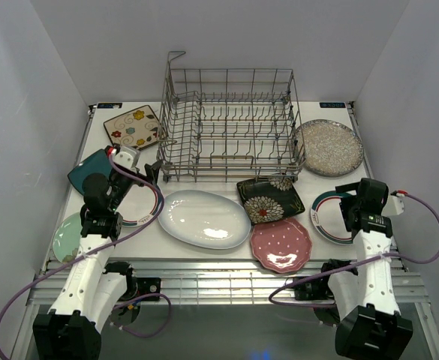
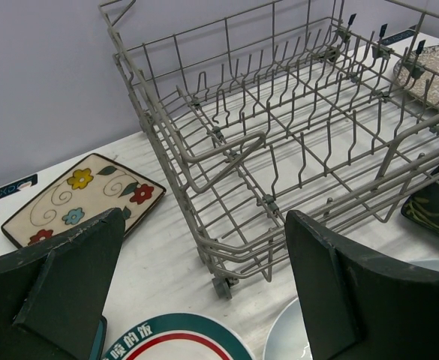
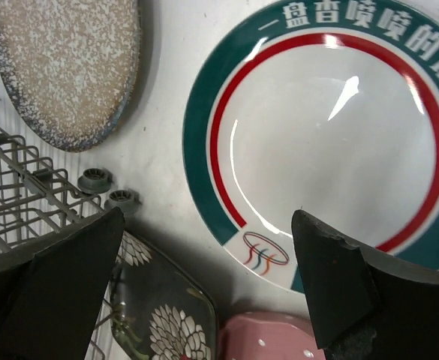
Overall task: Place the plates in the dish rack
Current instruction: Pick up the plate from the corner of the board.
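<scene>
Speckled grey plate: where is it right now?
The speckled grey plate lies flat at the far right in the top view, just right of the dish rack, beyond the right-hand teal-rimmed plate.

The left gripper (image 2: 204, 219) was held wide open just in front of the dish rack (image 2: 294, 142); a cream floral plate (image 2: 84, 196) was laid flat left of it, and a teal-rimmed plate (image 2: 178, 337) was spotted by its near corner.

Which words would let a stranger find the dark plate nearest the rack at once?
Start at the grey wire dish rack at the table's back. Just before its front right corner lies a square plate, behind the pink scalloped plate. Only this one is black with big white flowers.
</scene>
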You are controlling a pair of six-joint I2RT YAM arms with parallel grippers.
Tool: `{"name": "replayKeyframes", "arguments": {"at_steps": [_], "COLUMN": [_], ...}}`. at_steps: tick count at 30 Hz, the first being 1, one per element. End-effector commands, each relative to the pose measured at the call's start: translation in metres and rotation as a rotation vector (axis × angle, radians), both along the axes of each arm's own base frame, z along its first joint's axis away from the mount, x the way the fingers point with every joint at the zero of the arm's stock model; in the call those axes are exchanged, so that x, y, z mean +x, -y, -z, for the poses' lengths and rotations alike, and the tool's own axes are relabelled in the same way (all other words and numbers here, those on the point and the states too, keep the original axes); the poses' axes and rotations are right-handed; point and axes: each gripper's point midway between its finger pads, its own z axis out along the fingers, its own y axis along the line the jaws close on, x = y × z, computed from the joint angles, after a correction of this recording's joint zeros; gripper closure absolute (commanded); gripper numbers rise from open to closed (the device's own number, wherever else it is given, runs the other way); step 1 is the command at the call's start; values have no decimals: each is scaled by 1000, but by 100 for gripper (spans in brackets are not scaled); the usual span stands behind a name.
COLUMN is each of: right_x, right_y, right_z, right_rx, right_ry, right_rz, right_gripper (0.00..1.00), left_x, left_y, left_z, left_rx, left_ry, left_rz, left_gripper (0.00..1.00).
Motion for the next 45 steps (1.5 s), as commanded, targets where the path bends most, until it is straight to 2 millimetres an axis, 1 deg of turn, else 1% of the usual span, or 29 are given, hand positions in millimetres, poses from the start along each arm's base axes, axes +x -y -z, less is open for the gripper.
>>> {"name": "replayKeyframes", "arguments": {"at_steps": [1,2,4,6,7,8,10,13,14,15,17,18,21,23,24,26,29,32,35,36,37,39,40,42,44,45], "right_x": [-30,-36,-51,-64,-72,-76,-78,-80,-81,-84,-91,-99,-109,-115,-120,-121,-127,-131,-132,-131,-130,-126,-123,-119,-118,-118], "right_y": [8,10,19,26,31,32,30,23,20,17,13,13,15,16,18,17,13,14,10,4,0,-10,-13,-19,-19,-18], "right_z": [7,3,1,-4,-6,-7,-6,9,15,21,27,27,19,12,7,1,-5,-11,-4,-1,2,12,13,15,11,11], "right_rx": [-49,-64,-113,-154,-180,-194,-199,-174,-162,-153,-132,-136,-151,-151,-155,-167,-155,-144,-110,-79,-58,-22,-16,0,-4,-7], "right_ry": [-80,-71,-109,-129,-152,-156,-165,-211,-233,-258,-283,-307,-288,-252,-247,-220,-235,-248,-280,-289,-300,-297,-277,-250,-214,-209], "right_rz": [45,61,97,132,155,151,129,85,69,49,42,53,79,122,145,131,118,157,159,137,121,62,43,12,13,22], "right_gripper": [2,2,0,6,6,7,7,0,5,6,7,7,5,6,4,10,10,10,10,10,9,4,2,2,10,10], "left_x": [-6,-6,-6,-5,-4,-3,-5,-7,-8,-10,-10,-10,-11,-12,-13,-14,-16,-17,-19,-19,-20,-20,-20,-21,-22,-23], "left_y": [6,8,9,11,12,13,16,19,19,19,19,19,19,21,21,21,21,20,20,21,21,22,22,23,26,27], "left_z": [-10,-8,-4,-1,0,2,3,3,3,1,2,2,2,2,2,1,-1,-2,-5,-4,-4,-4,-4,-3,-1,-1], "left_rx": [-7,-6,-7,-15,-16,-15,-18,-20,-18,-17,-17,-15,-14,-16,-16,-15,-14,-14,-15,-16,-16,-18,-17,-19,-19,-20], "left_ry": [18,12,0,-17,-26,-36,-45,-50,-47,-39,-50,-49,-48,-50,-50,-45,-35,-28,-19,-21,-20,-22,-22,-27,-34,-35], "left_rz": [40,48,54,64,70,78,96,113,116,116,118,118,120,133,133,133,131,128,129,132,132,136,139,149,169,173], "left_gripper": [2,2,2,2,2,2,2,2,2,2,2,2,2,2,2,2,2,2,2,2,2,2,2,2,2,2]}}
